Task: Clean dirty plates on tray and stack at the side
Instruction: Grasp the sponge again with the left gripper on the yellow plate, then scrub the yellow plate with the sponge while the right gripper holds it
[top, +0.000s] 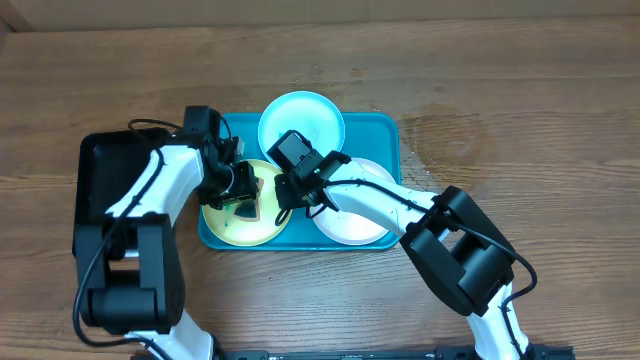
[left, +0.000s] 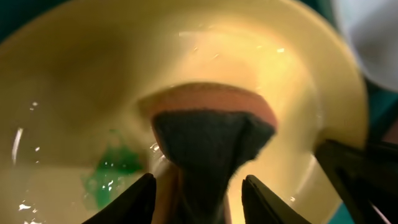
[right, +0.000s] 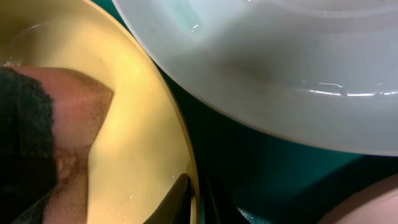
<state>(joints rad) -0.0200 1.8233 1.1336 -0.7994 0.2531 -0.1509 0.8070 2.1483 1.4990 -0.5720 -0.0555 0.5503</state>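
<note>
The turquoise tray (top: 380, 130) holds three plates: yellow-green (top: 232, 228) at front left, mint-blue (top: 301, 112) at the back, white (top: 345, 228) at front right. My left gripper (top: 243, 190) is closing on a sponge (left: 208, 134), orange with a dark scrub face, pressed into the yellow-green plate (left: 81, 81). A teal smear (left: 111, 173) lies left of the sponge. My right gripper (right: 194, 202) is shut on that plate's rim (right: 180, 134), one finger inside, one outside. The mint-blue plate (right: 280, 68) fills the right wrist view's top.
A black tray (top: 100, 165) sits left of the turquoise tray, under the left arm. Brown wooden table (top: 520, 110) extends right of and behind the tray. The right arm crosses over the white plate.
</note>
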